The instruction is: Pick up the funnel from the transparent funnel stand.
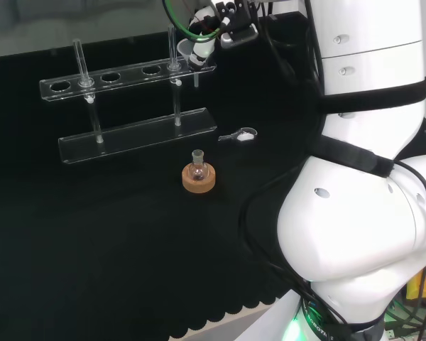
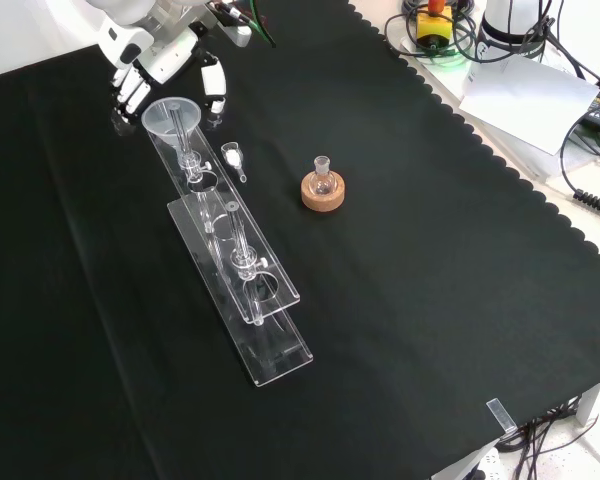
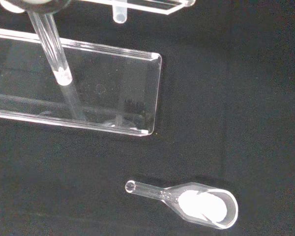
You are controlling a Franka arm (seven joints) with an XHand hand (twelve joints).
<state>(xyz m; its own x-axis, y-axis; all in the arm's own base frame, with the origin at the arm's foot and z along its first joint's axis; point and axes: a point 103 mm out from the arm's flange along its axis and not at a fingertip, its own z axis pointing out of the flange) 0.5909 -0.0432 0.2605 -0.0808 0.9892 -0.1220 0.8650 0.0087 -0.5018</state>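
A clear funnel (image 1: 186, 48) (image 2: 169, 113) sits in the end hole of the transparent stand (image 1: 121, 74) (image 2: 242, 268), at the right end in the head view and the far end in the front view. My black and white hand (image 1: 204, 39) (image 2: 158, 62) hangs just above and behind it. Its fingers (image 2: 130, 92) reach down on one side of the funnel's cone and the thumb (image 2: 213, 88) on the other, with a small gap at the thumb. They are not closed on the cone. The wrist view looks down on the stand's base plate (image 3: 113, 88) and one post (image 3: 54, 49).
A small round flask on a cork ring (image 1: 198, 177) (image 2: 323, 188) stands in front of the stand. A clear scoop holding white powder (image 1: 244, 135) (image 2: 233, 155) (image 3: 206, 206) lies on the cloth close to the stand's funnel end. The bench edge and cables are at the right in the front view.
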